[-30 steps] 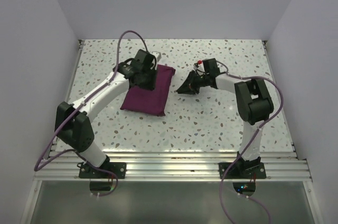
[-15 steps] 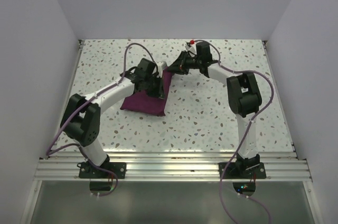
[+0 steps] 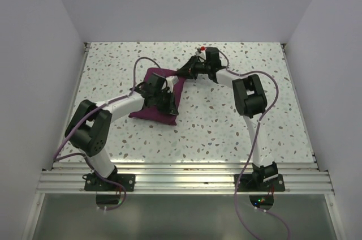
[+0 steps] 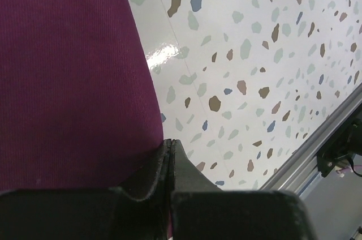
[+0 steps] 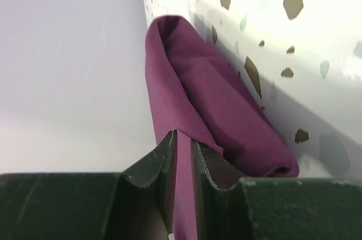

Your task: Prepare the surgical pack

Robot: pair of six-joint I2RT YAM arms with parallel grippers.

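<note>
Top view: cloth [image 3: 151, 110] lies on the table [image 3: 226, 121], with left gripper [image 3: 164, 99] on its right edge and right gripper [image 3: 184, 73] at its far corner. Left wrist: jaws fully closed against the cloth's edge; you can't tell if anything's pinched. Right wrist only: a raised fold lies just beyond the fingertips.

- what's the surface?
- a white speckled table [image 3: 237, 115], with a metal rail [image 3: 186, 180] along its near edge.
- anything lying on it?
- a folded maroon cloth [image 3: 151, 111], left of middle, its far right corner raised.
</note>
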